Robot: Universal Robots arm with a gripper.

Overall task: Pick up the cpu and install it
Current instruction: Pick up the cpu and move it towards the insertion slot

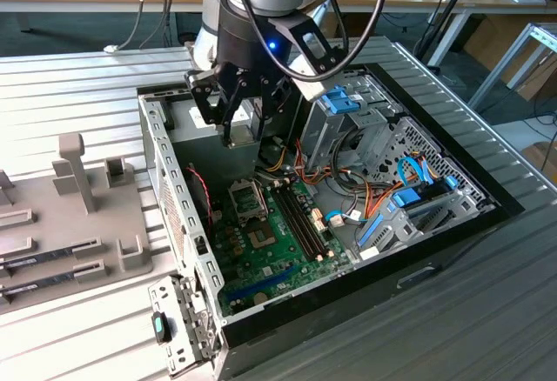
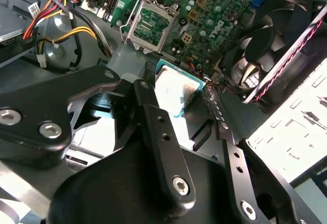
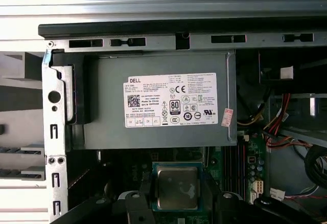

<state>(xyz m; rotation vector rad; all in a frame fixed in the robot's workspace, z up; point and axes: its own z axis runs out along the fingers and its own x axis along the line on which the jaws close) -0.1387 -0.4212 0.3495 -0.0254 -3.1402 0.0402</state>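
While the gripper [image 1: 241,133] is hanging inside the case [image 1: 165,165] in the exterior view, the open socket [image 1: 246,200] is lying at six o'clock from it — well apart. In the second wrist view the fingers [image 2: 158,127] are clamping the cpu [image 2: 176,88] flat by opposite edges. In the first wrist view the cpu is hovering beside the power supply [image 3: 107,106].

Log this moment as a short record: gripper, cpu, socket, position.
gripper: shut on the cpu
cpu: held off the board, metal top showing in both wrist views
socket: on the motherboard, empty, apart from the cpu
position: gripper over the power supply end of the computer case
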